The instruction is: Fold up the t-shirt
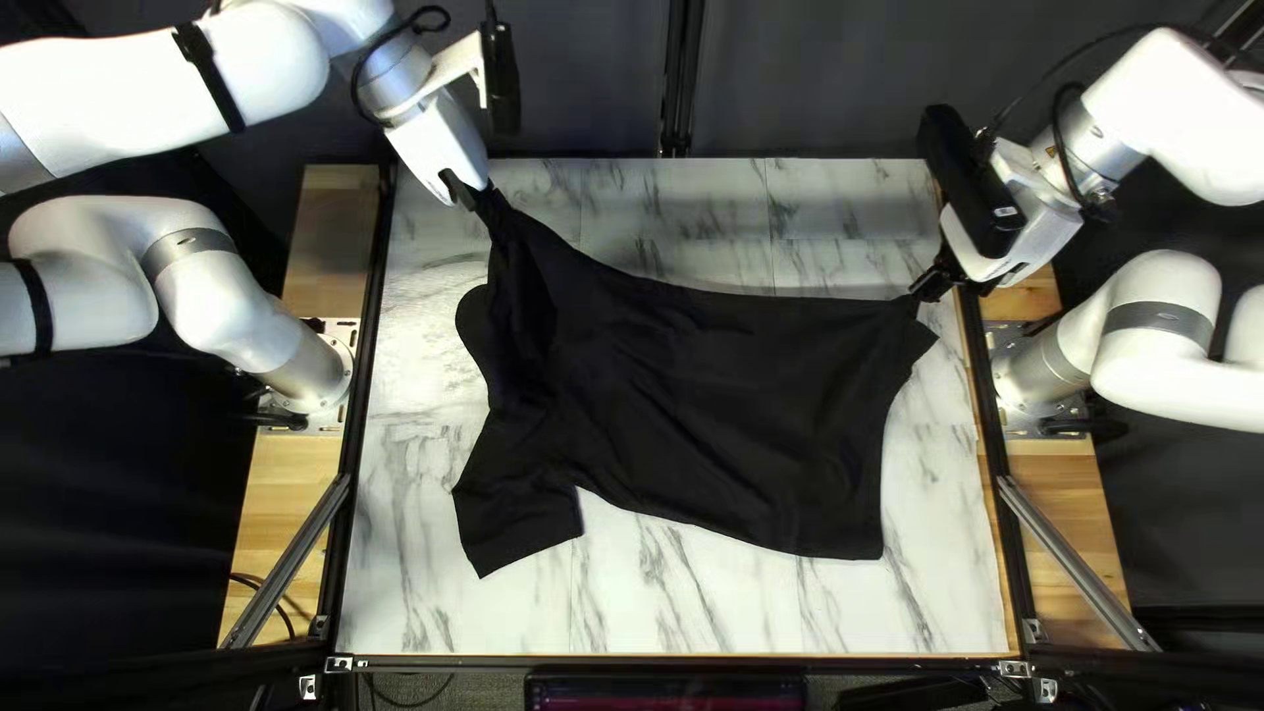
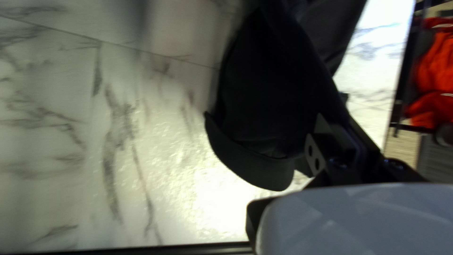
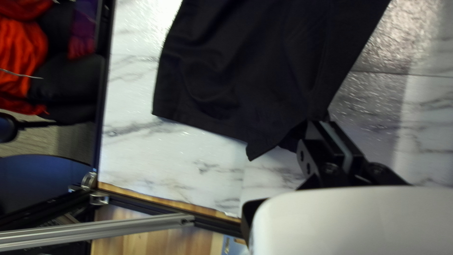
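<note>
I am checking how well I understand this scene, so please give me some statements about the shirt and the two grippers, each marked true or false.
1. The left gripper and the right gripper both have their jaws shut on the t-shirt. True.
2. The t-shirt is already folded into a neat rectangle. False: it is spread out, with one sleeve pointing toward the table's near edge.
3. The right gripper holds the shirt at its hem end. True.
4. Both grippers hold the same end of the shirt. False: they hold opposite ends.
5. Bare marbled tabletop shows between the shirt and the near edge. True.
</note>
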